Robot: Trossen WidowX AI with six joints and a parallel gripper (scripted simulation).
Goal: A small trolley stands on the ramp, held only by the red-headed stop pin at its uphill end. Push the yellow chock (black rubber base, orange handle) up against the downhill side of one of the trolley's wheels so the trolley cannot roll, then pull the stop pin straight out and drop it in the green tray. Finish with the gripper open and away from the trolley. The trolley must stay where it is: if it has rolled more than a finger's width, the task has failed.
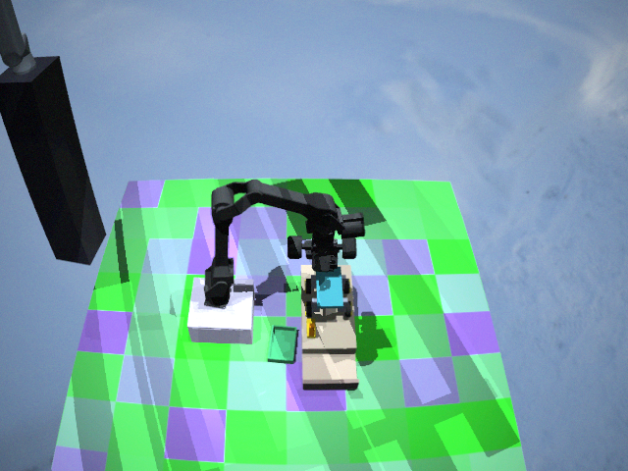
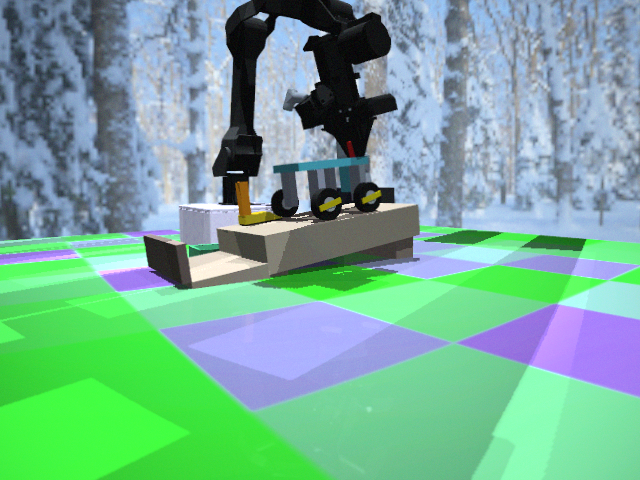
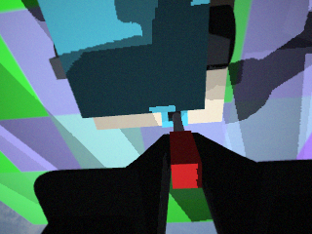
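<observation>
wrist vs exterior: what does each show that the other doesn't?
Wrist only: the hand shut on the pin's red head, shaft meeting the trolley's edge. Exterior only: the chock against the downhill wheel, and the ramp's slope. Both: trolley deck, pin, hand.

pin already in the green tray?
No. The wrist view shows the gripper shut on the red-headed stop pin at the trolley; the green tray looks empty from the top.
</observation>
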